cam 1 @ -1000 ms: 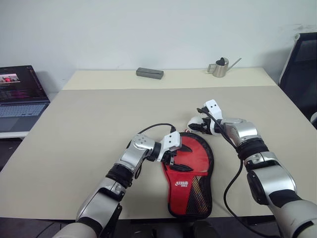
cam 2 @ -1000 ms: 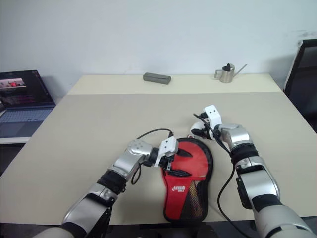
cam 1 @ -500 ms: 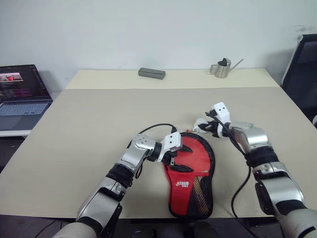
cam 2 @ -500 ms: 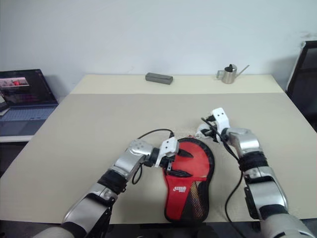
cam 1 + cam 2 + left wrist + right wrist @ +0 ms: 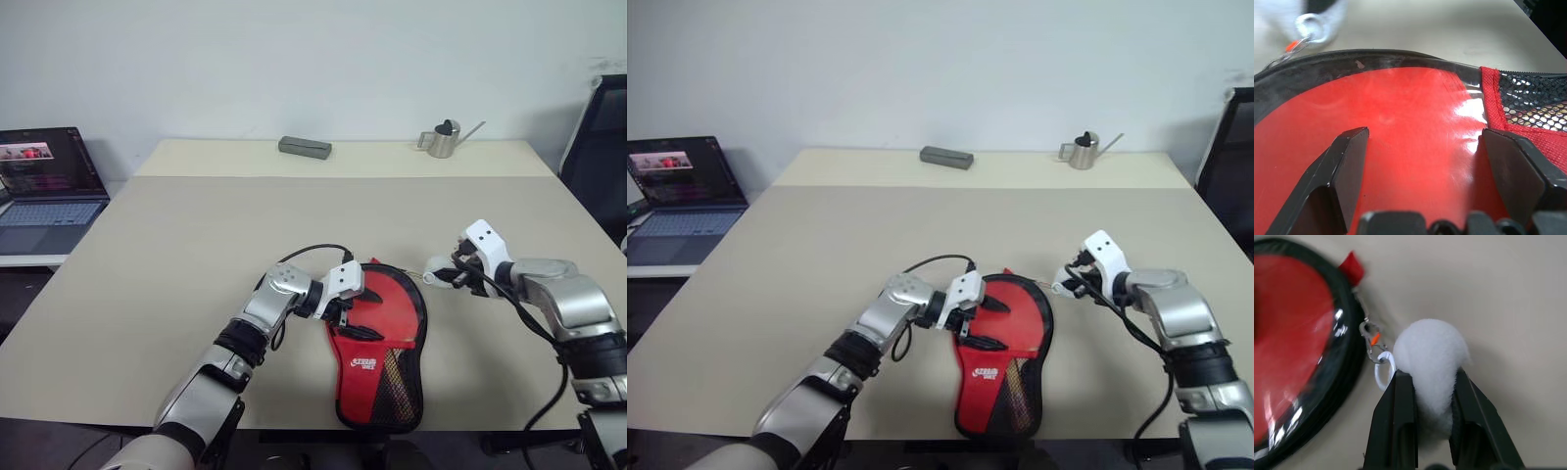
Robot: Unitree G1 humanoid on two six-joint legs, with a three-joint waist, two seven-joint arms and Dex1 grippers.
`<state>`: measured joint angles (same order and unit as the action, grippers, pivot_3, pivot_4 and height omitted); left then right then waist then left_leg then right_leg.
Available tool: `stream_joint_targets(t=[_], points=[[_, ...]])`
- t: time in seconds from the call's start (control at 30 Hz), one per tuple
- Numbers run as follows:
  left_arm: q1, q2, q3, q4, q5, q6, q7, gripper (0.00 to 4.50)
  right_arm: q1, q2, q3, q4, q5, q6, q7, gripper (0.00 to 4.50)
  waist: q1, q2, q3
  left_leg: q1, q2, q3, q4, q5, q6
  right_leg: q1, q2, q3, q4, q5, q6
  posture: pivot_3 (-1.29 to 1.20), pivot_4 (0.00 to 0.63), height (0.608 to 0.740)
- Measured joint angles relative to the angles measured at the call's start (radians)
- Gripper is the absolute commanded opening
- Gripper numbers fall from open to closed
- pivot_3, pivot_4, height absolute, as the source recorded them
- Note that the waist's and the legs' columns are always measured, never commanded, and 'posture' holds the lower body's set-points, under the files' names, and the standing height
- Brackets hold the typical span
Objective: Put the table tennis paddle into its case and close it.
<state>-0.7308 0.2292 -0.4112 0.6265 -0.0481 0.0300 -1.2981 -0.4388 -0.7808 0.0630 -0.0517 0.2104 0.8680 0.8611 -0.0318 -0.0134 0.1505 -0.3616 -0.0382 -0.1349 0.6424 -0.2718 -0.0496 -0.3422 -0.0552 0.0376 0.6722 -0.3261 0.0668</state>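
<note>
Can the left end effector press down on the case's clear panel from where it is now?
Probably yes. The left end effector hangs open right over the case, its fingers straddling the clear panel, nothing between. The right end effector is off to the side, shut on a white fluffy pull.

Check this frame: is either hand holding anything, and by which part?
The right hand is closed on the white fluffy pompom clipped to the case. The left hand is open over the case, gripping nothing.
</note>
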Motion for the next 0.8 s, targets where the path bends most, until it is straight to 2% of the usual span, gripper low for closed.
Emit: stream_joint_targets(t=[0.17,0.43,0.53,0.8], points=[[-0.014,-0.005,-0.010,0.030,0.001,-0.008,0.000,4.03,0.130,-0.131,-0.008,-0.180,0.065,0.047,0.084,0.38,0.003,-0.003,-0.002,0.000,0.001,-0.001,-0.001,0.000,0.000,0.004,0.000,-0.003,-0.008,0.001,0.002,0.00,0.150,0.740],[-0.024,-0.012,-0.017,0.052,0.003,-0.016,-0.001,4.03,0.312,-0.245,-0.063,-0.362,0.157,0.060,0.154,0.36,0.005,-0.007,-0.004,0.000,0.001,-0.001,-0.001,-0.001,0.002,0.006,0.000,-0.003,-0.013,0.001,0.004,0.00,0.150,0.740],[-0.026,-0.018,-0.019,0.055,0.005,-0.017,-0.002,4.03,0.431,-0.314,-0.088,-0.479,0.194,0.033,0.209,0.36,0.008,-0.007,-0.005,0.000,0.001,-0.001,-0.002,-0.002,0.002,0.007,0.000,-0.004,-0.015,0.001,0.004,0.00,0.150,0.740],[-0.025,-0.023,-0.024,0.056,0.008,-0.017,-0.001,4.03,0.593,-0.371,-0.114,-0.634,0.206,-0.070,0.230,0.36,0.013,-0.010,-0.006,0.000,0.002,-0.002,-0.003,-0.002,0.002,0.006,-0.001,-0.006,-0.021,0.002,0.005,0.00,0.150,0.740]])
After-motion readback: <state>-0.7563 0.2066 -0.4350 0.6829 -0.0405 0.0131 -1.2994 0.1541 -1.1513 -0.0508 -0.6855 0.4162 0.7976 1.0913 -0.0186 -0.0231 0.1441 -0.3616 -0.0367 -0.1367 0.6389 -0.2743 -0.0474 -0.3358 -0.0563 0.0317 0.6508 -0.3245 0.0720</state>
